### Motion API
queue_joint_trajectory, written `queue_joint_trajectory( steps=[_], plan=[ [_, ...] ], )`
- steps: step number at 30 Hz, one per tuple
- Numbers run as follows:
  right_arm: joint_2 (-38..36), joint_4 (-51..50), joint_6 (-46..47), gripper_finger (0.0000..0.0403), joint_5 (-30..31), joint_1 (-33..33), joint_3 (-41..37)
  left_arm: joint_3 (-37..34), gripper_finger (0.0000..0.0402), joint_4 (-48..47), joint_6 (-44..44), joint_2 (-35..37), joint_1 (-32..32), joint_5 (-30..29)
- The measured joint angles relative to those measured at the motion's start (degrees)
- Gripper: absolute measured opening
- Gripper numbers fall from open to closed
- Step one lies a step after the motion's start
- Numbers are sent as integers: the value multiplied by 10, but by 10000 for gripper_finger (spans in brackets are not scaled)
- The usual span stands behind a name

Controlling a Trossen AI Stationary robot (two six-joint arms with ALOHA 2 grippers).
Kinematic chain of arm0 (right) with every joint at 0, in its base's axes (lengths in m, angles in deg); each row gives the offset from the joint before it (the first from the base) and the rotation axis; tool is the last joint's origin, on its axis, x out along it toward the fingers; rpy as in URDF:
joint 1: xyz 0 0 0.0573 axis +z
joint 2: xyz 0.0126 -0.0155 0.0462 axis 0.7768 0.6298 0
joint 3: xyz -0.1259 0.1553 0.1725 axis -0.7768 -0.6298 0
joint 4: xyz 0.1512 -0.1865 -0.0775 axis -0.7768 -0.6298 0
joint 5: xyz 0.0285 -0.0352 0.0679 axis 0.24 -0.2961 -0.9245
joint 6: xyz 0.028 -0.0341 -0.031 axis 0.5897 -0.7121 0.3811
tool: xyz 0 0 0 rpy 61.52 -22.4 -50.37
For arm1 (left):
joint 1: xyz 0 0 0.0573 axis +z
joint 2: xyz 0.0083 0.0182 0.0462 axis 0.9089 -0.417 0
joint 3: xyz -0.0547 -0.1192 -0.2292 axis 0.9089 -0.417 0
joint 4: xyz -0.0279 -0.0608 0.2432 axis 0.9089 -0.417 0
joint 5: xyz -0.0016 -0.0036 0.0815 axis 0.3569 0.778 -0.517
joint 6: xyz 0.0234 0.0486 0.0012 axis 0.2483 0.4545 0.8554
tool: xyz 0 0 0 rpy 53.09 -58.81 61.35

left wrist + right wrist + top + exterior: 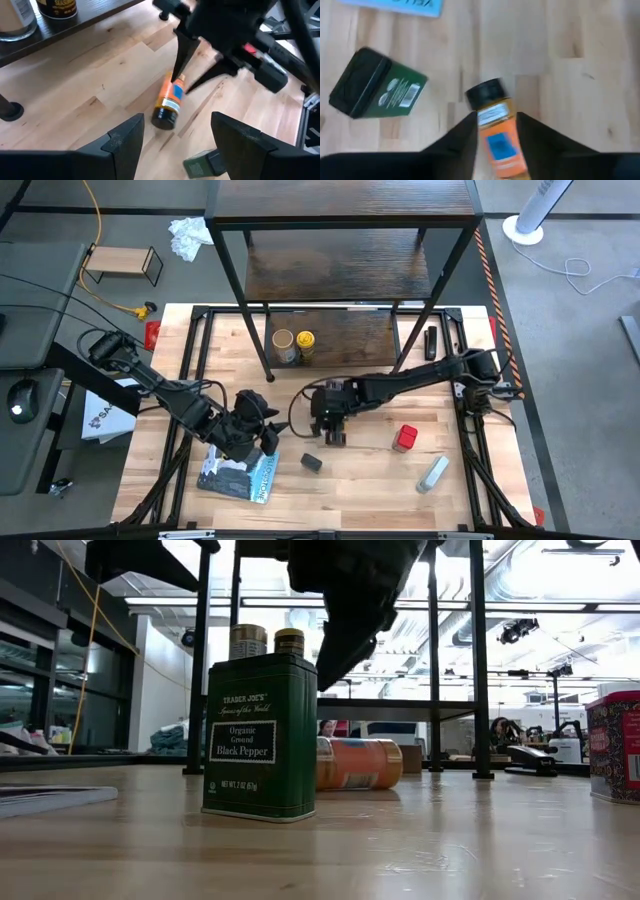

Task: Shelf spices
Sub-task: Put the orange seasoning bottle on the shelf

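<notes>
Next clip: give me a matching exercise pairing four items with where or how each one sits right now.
Items:
1. orange jar with black cap
2. green black pepper tin
3. red tin
4. tan-lidded jar

States:
A. on the dark wooden shelf, beside a yellow-lidded jar
B. lying between the right gripper fingers
C. upright on the table
D. on the table near the grey-white tube

Pairs: 1-B, 2-C, 3-D, 4-A

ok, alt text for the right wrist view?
The right gripper's two dark fingers straddle an orange spice jar with a black lid lying on its side on the light wooden table. A dark green pepper tin stands nearby, and a blue packet's edge shows beyond.
</notes>
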Motion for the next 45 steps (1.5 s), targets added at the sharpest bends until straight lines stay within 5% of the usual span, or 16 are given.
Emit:
queue_joint_trajectory(
  steps=[8, 13, 34, 45],
  plan=[
    [7, 76, -92, 263, 16, 33, -9, 0, 226, -6, -1, 0, -10, 15],
    [36, 92, -92, 303, 30, 38, -9, 0, 226, -6, -20, 0, -10, 19],
    [123, 56, -123, 302, -1, 38, -9, 0, 226, -5, -47, 0, -10, 18],
    [127, -47, -157, 195, 41, 39, 36, 0, 226, -5, -21, 0, -11, -6]
  ],
)
